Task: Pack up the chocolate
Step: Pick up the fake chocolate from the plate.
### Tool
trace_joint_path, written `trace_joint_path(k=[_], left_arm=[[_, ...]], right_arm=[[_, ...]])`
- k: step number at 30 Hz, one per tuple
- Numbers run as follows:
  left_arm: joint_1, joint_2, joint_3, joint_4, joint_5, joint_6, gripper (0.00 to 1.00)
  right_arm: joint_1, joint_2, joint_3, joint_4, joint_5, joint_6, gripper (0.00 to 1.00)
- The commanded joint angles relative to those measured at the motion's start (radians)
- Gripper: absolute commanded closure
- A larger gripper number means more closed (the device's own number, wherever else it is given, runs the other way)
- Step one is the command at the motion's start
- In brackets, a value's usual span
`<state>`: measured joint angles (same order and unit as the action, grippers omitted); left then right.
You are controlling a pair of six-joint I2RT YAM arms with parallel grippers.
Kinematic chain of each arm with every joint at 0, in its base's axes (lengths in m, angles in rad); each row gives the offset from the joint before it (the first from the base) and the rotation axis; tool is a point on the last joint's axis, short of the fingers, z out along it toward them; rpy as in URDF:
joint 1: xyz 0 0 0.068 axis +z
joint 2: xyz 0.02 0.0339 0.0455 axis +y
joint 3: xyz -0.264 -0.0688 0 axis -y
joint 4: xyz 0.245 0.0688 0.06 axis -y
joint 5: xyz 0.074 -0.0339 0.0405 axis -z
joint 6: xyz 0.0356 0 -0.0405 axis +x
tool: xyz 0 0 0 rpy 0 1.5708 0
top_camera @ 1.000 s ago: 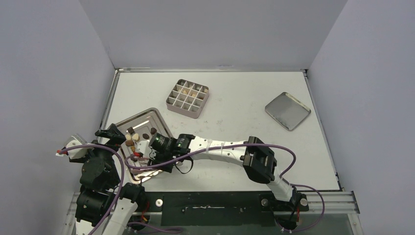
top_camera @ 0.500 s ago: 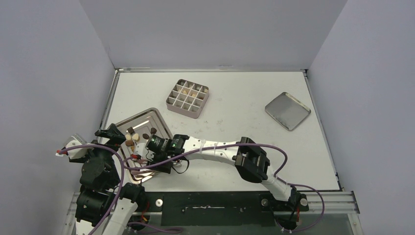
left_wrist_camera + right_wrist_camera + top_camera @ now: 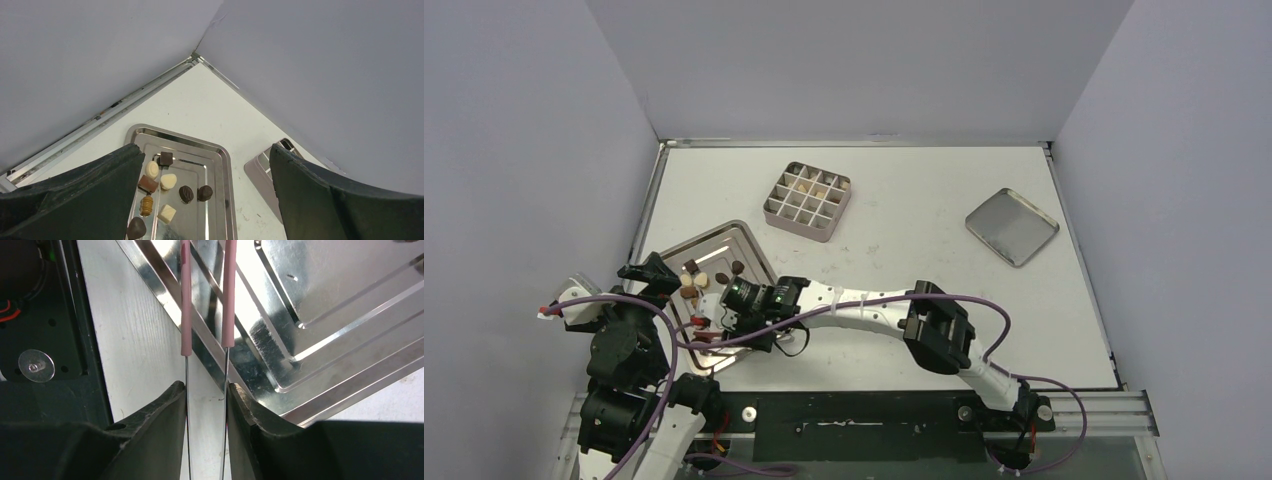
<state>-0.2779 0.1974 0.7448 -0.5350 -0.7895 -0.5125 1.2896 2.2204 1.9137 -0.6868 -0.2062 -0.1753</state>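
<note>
Right arm lining up tweezers over the tray, no chocolate grabbed yet afaict

The right gripper (image 3: pixel 205 390) is squeezed narrow on a pair of thin metal tweezers with pink sleeves (image 3: pixel 185 300). The 2 prongs sit apart with nothing between them, but the tips run out of the wrist view so I can't tell what's at the very end. They're over the near rim of the shiny stepped silver metal tray (image 3: pixel 325 290). The chocolate, small dark brown, tan and cream-white pieces (image 3: pixel 169 181), lies loose farther into the tray, only dark bits of it at the top right edge of that wrist view. The left gripper (image 3: pixel 200 150) hangs wide open and empty near the tray's left edge. Looks like the pick step to me. Next move needs the prongs brought across to straddle 1 piece, a gentle pinch, then a carry to the square gridded grey tin (image 3: pixel 808 200), whose far cells look partly filled.
</note>
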Motion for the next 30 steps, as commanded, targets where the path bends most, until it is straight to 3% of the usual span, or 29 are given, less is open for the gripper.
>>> trace_joint_path(k=[1,19,30], left_arm=[[0.008,0.001,0.008,0.033,-0.002,0.010,0.04],[0.009,-0.006,0.009,0.033,-0.002,0.011,0.04],[0.009,0.001,0.009,0.038,0.025,0.008,0.04]], right_arm=[[0.001,-0.108,-0.051,0.055,0.020,0.009,0.75],[-0.037,-0.267,-0.221,0.125,0.033,0.076,0.81],[-0.191,-0.385,-0.292,0.142,0.053,0.121,0.82]])
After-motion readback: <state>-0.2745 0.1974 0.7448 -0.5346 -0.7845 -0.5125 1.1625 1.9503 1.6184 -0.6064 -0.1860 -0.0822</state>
